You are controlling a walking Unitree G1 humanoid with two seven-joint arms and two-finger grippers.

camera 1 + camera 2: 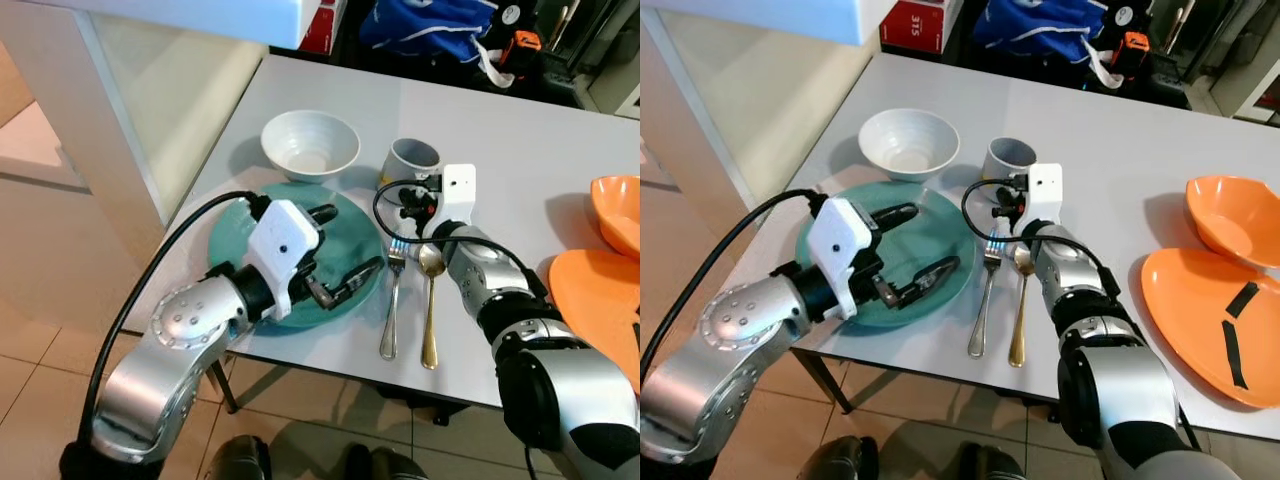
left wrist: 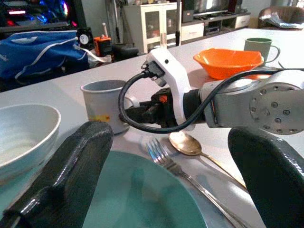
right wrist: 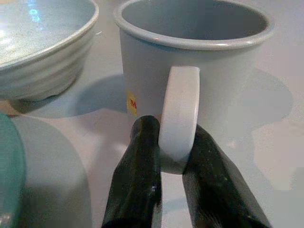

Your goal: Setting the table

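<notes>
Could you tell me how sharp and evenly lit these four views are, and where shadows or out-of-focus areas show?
Left eye view: sharp, evenly lit, soft shadow beside the white bowl. Left wrist view: the left gripper fingers loom dark and soft up close, and the background room is hazy. Right wrist view: the mug handle between the right gripper fingers is crisp; the mug casts a broad soft shadow.

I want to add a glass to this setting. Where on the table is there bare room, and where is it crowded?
Bare table stretches between the mug and the orange bowl, and also behind the white bowl. It is crowded around the teal plate, fork and spoon, where the left gripper hovers and the right gripper clasps the mug handle.
</notes>
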